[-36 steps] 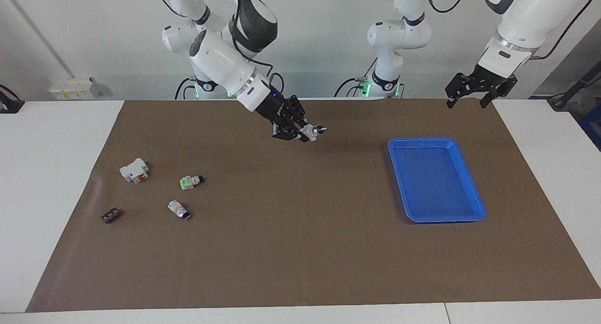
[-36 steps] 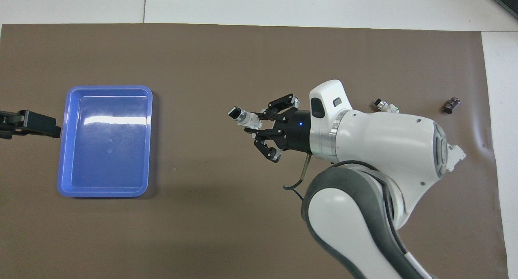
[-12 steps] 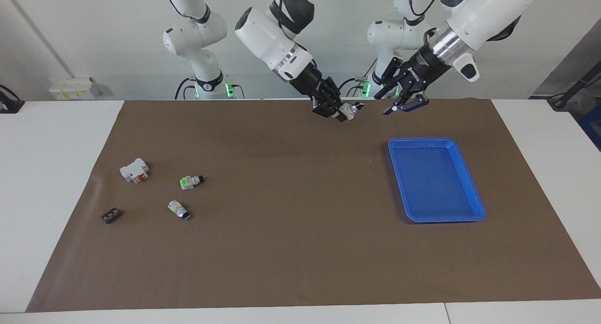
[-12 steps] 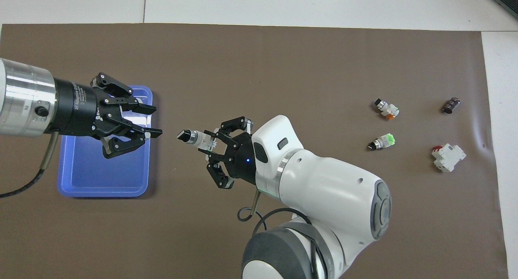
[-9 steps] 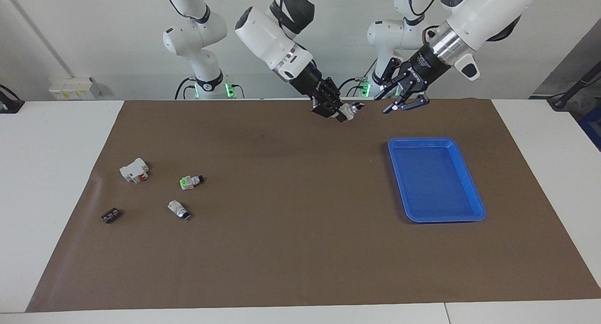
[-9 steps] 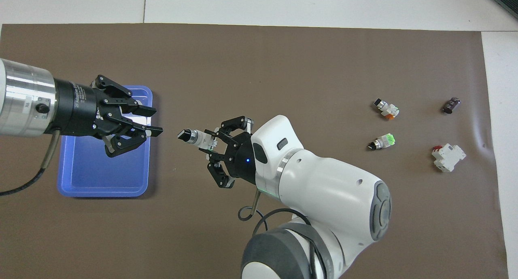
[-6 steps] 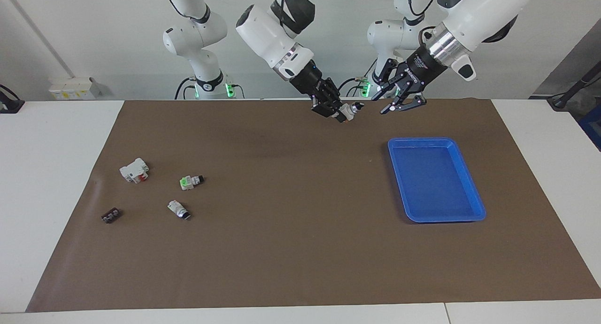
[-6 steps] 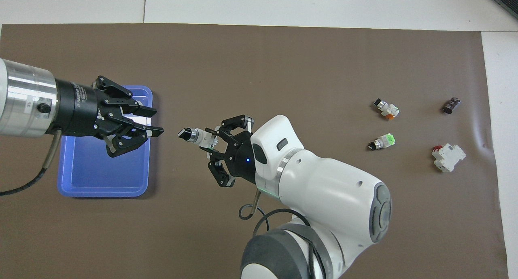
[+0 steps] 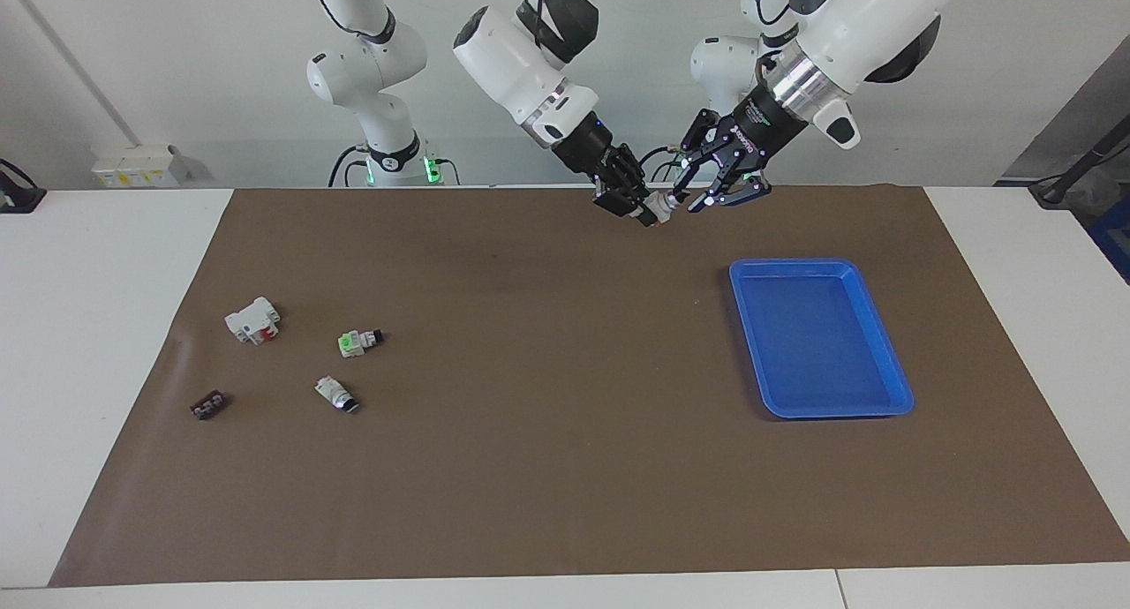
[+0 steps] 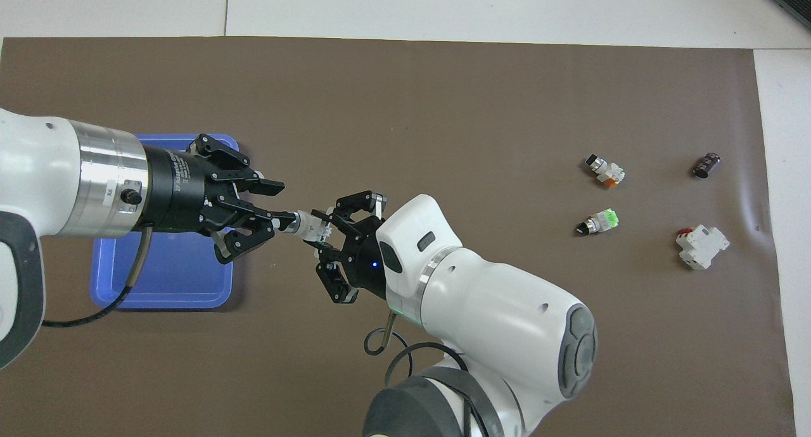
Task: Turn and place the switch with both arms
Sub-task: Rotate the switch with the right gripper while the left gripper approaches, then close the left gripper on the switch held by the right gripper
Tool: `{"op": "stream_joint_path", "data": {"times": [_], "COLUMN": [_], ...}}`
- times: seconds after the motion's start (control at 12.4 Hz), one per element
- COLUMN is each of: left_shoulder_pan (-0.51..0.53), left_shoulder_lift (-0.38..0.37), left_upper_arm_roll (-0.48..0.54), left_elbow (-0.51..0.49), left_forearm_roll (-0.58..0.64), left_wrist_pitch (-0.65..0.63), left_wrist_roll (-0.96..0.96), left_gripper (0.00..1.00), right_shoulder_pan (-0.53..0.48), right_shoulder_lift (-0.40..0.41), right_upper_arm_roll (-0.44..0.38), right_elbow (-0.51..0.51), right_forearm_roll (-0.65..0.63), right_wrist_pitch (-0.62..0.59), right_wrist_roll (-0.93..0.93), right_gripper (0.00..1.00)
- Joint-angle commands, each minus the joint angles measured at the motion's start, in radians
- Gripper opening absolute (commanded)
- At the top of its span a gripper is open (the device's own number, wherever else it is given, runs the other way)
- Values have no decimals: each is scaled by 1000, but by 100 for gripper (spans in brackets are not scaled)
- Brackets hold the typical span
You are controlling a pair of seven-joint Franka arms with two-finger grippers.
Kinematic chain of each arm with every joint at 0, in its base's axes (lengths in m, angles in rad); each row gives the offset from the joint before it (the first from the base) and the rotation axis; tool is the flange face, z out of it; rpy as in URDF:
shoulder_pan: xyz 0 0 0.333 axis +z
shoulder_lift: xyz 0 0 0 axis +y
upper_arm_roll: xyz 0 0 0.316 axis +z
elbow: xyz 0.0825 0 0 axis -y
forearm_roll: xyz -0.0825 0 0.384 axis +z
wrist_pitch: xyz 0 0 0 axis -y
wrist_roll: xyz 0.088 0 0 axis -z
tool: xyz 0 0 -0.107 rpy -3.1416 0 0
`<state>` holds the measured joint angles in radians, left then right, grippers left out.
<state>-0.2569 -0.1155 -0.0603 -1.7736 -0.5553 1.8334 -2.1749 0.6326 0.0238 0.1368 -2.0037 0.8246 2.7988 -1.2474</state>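
The switch (image 9: 658,208), white with a silvery collar and black knob, is held in the air by my right gripper (image 9: 642,212), which is shut on its white body. The knob points toward my left gripper (image 9: 693,201). That gripper is partly shut, and its fingertips are at the knob; I cannot tell if they touch. Both are over the brown mat (image 9: 547,432), well away from its edge by the robots. In the overhead view the switch (image 10: 309,225) lies between my left gripper (image 10: 288,201) and my right gripper (image 10: 326,229).
A blue tray (image 9: 821,262) lies toward the left arm's end, partly under the left gripper in the overhead view (image 10: 165,303). Toward the right arm's end lie a green-faced switch (image 9: 357,341), a white block with red lever (image 9: 252,319), another small white switch (image 9: 335,394) and a dark part (image 9: 208,405).
My right gripper carried the switch up and toward the left arm. My left arm swung in from beside the tray, and its fingers, now partly shut, have closed the gap to the knob.
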Motion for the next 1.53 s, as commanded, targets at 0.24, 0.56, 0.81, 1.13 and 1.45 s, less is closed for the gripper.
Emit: {"op": "stream_joint_path", "data": {"times": [0.24, 0.56, 0.81, 1.13, 1.45], "left_shoulder_pan": [1, 37, 28, 25, 25], "left_shoulder_lift": [-29, -13, -16, -26, -27], "left_upper_arm_roll": [26, 30, 27, 19, 17], "left_elbow": [-20, 42, 28, -3, -14], "left_forearm_roll": [-3, -18, -18, -18, -18], "left_wrist_pitch": [-97, -197, -178, -134, -100], "left_wrist_roll": [59, 93, 110, 124, 124], "left_gripper": [43, 43, 43, 43, 45], "right_shoulder_pan": [6, 6, 6, 6, 6], "right_shoulder_lift": [-7, -7, -7, -5, -5], "right_upper_arm_roll": [1, 1, 1, 1, 1], "right_elbow": [-6, -4, -4, -4, -4], "right_forearm_roll": [-25, -27, -27, -27, -27], "right_wrist_pitch": [22, 30, 30, 34, 34], "right_wrist_roll": [35, 34, 36, 35, 34], "right_gripper": [0, 0, 0, 0, 0]}}
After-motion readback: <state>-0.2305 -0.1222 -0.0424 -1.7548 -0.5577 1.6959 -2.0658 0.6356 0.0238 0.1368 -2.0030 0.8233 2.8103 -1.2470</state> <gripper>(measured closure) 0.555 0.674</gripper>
